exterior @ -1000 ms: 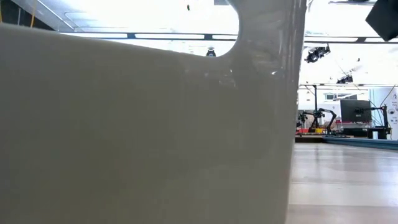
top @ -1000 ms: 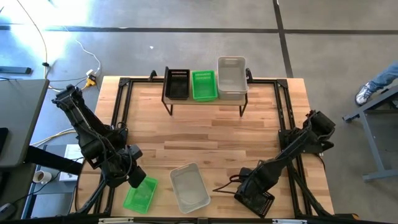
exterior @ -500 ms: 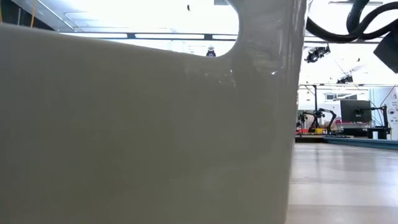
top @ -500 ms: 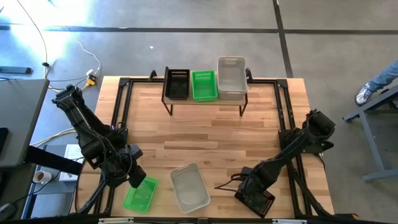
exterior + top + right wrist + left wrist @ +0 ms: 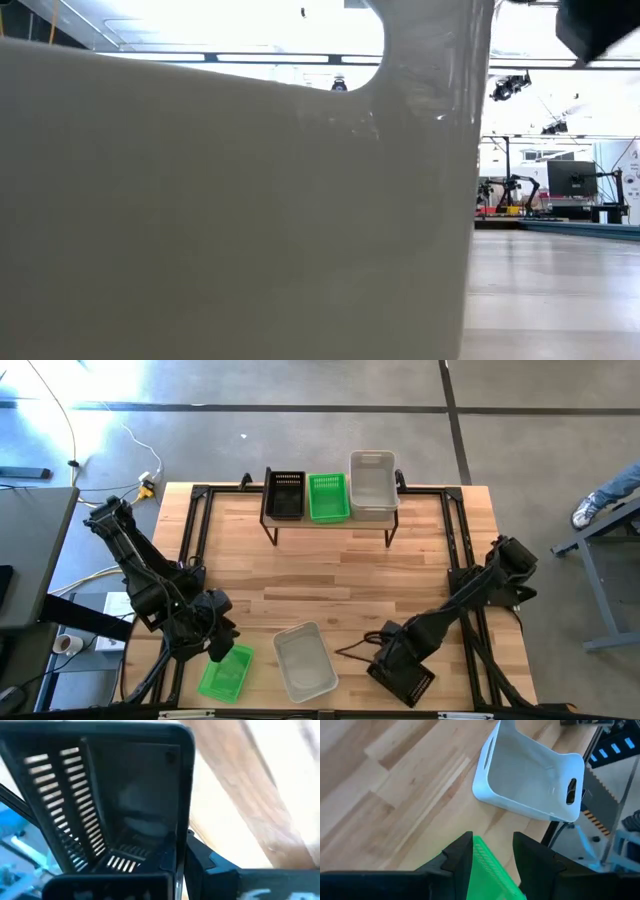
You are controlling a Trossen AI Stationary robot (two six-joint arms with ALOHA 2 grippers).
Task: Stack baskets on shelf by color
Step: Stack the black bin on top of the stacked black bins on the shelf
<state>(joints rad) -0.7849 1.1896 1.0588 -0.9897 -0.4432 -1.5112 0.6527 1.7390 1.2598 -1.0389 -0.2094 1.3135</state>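
Observation:
Three baskets stand on the shelf [image 5: 300, 522] at the table's far side: a black one [image 5: 284, 495], a green one [image 5: 328, 497] and a whitish one [image 5: 373, 484]. Near the front edge a green basket [image 5: 225, 674] lies on its base, and my left gripper [image 5: 221, 647] stands open over its far end. In the left wrist view the gripper's fingers [image 5: 492, 857] straddle the green basket's wall [image 5: 487, 870]; whether they touch it I cannot tell. A whitish basket [image 5: 305, 661] rests beside it. My right gripper [image 5: 392, 664] is shut on another black basket [image 5: 408, 683] at the front right. My right gripper holds the black basket by one wall at its rim [image 5: 176, 851], one finger inside the basket and one outside. The fingers come from above, pointing steeply down. The arm hides the basket's underside, so I cannot tell whether it is lifted clear.
The front whitish basket [image 5: 230, 210] fills most of the low view and hides the table behind it. Bare wood lies between the shelf and the front baskets. Black frame rails [image 5: 455, 540] run along the table's sides. A person's foot [image 5: 585, 510] shows beyond the right edge.
My right gripper has shut on the black basket's wall and shifted a little toward the table's left edge, drawing the basket along and turning it slightly. My left gripper has rolled a little in place above the green basket, which has not moved.

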